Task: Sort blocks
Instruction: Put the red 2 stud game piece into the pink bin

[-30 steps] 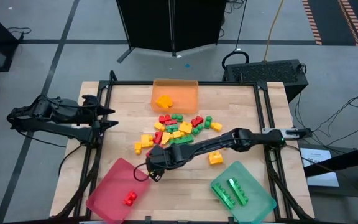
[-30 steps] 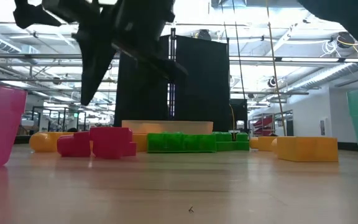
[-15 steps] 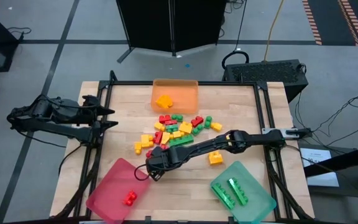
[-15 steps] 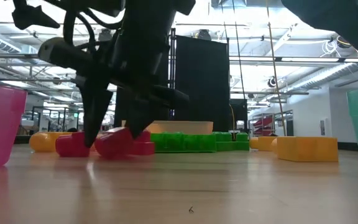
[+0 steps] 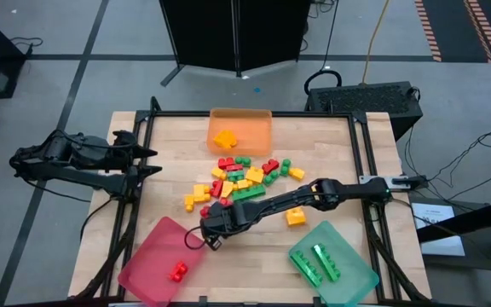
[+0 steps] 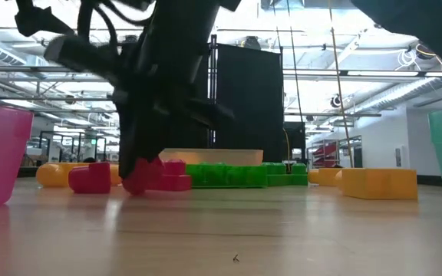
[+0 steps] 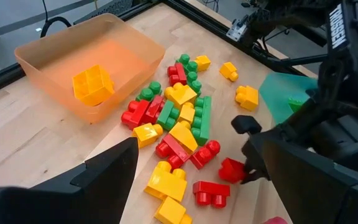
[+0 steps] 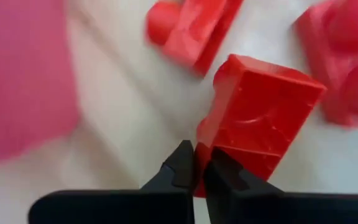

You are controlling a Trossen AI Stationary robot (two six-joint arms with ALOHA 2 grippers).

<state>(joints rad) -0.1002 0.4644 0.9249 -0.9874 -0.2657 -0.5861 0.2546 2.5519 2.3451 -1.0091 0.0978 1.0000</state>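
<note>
The right gripper pinches the edge of a small red studded plastic brick on the wooden table, beside the translucent pink-red tray. The left gripper waits spread at the table's left edge.

arms: dark, jointed | cable looped at wrist | slim black jaws
</note>
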